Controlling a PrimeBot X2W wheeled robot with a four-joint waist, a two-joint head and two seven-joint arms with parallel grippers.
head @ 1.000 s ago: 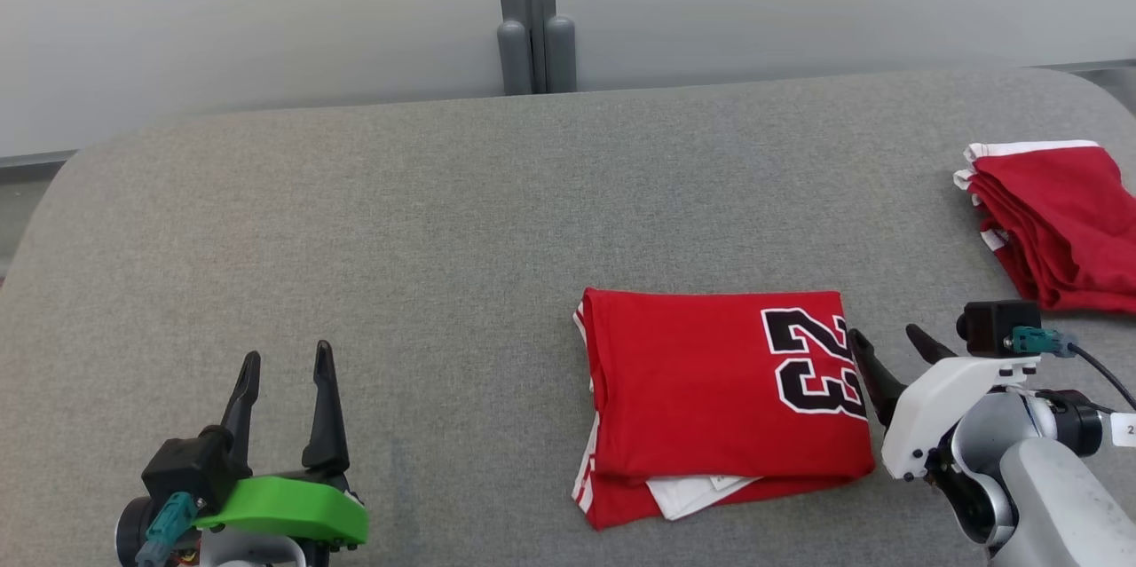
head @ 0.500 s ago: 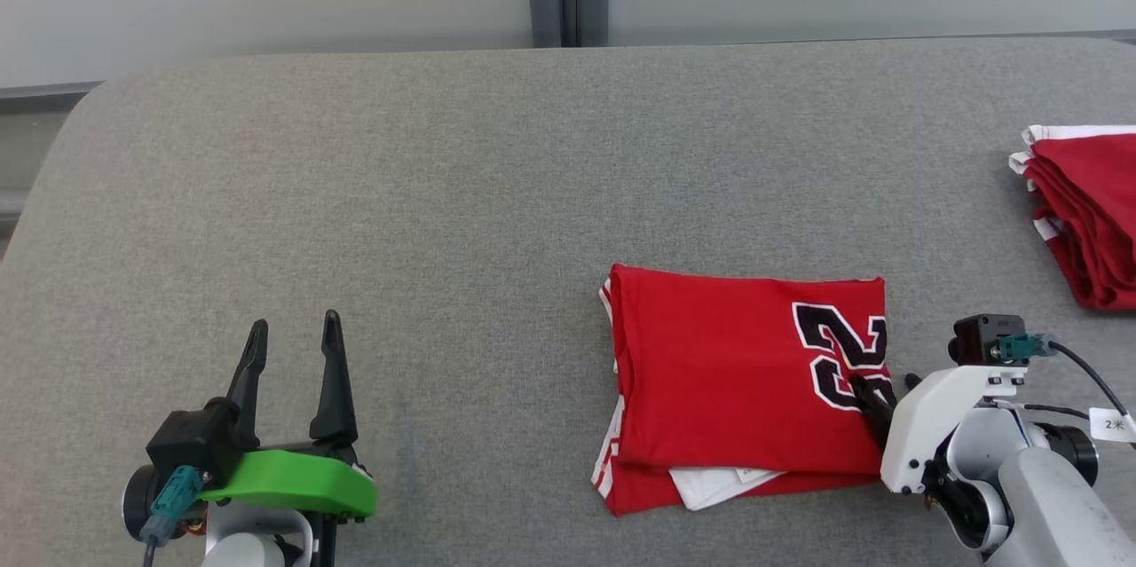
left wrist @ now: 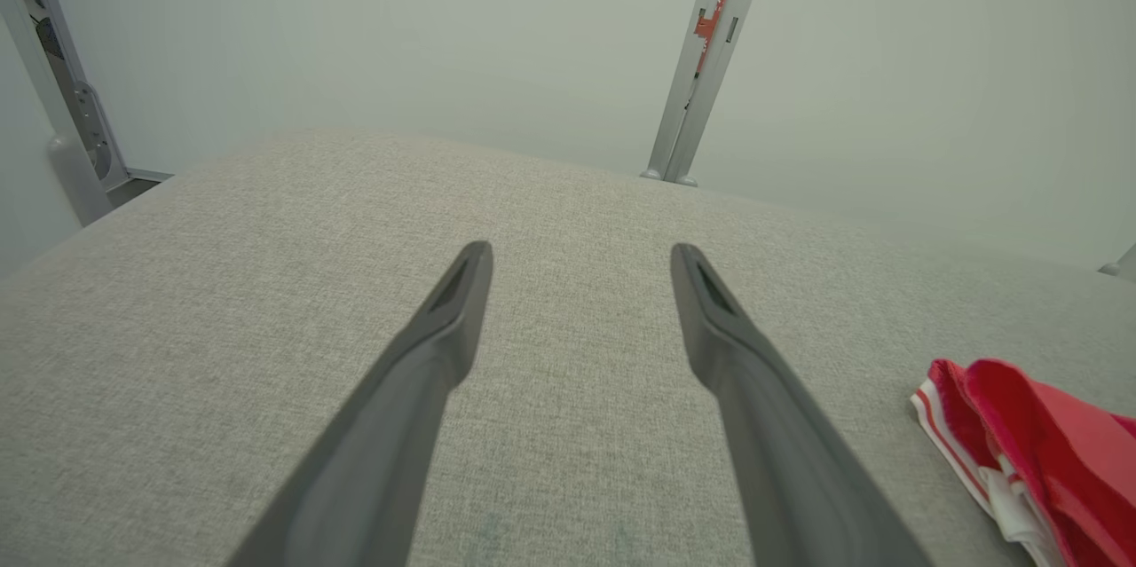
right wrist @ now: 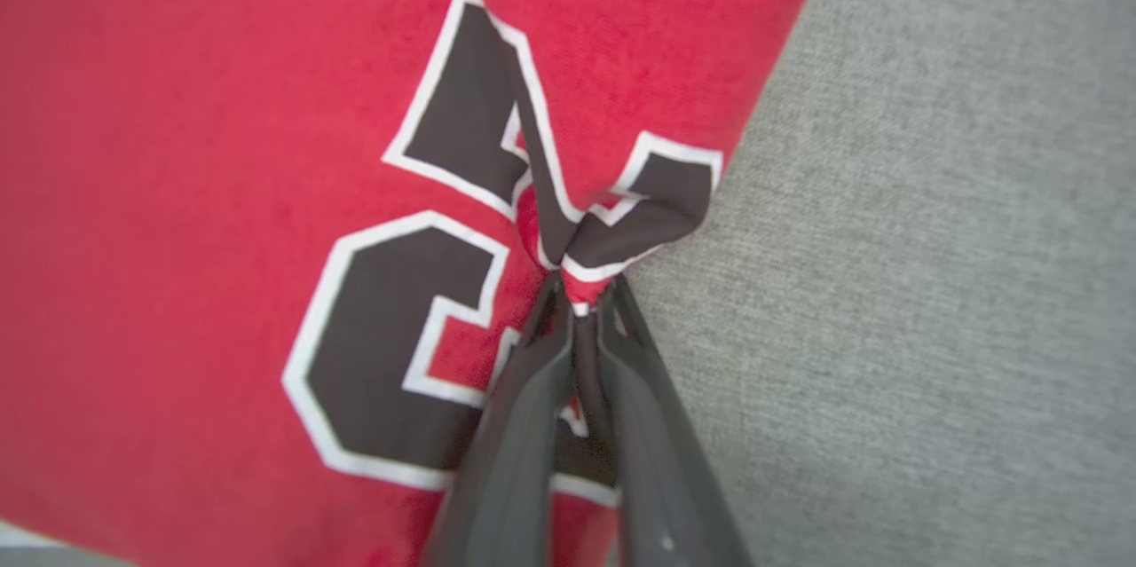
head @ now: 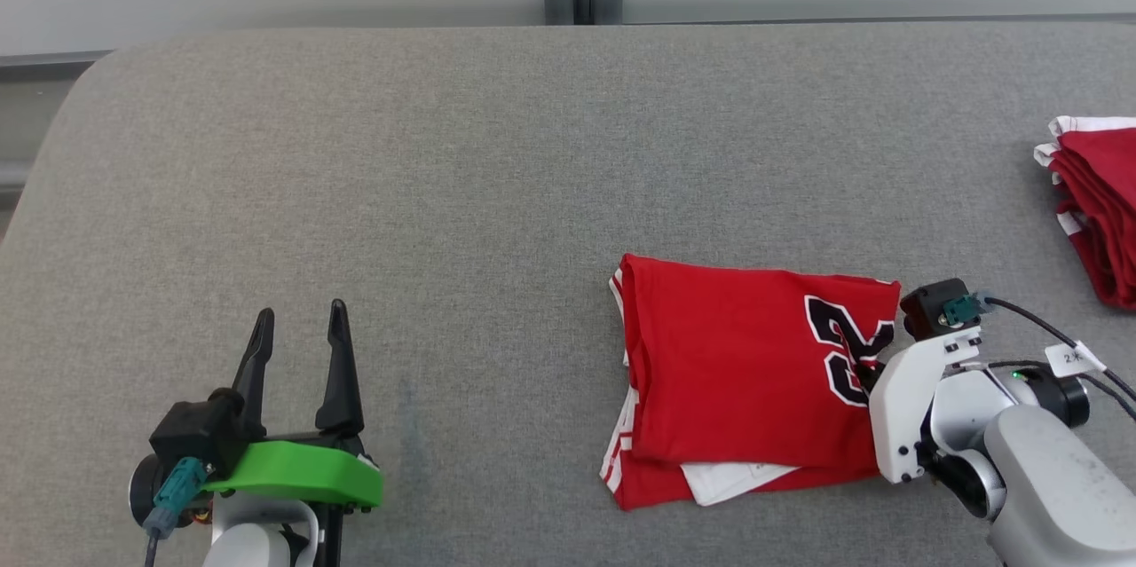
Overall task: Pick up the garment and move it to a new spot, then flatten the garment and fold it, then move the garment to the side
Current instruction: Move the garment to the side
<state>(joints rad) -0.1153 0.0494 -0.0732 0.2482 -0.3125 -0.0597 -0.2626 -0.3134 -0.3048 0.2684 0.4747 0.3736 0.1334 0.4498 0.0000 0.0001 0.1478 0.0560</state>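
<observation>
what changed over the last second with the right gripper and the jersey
The right gripper moved left from beside the folded red jersey onto its numbered edge and shut, pinching the cloth into a bunch. The left gripper stayed open and idle over the grey surface, and the jersey stayed folded.

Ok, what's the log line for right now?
right gripper: shut on jersey edge | left gripper: open, empty | second red garment: far right
</observation>
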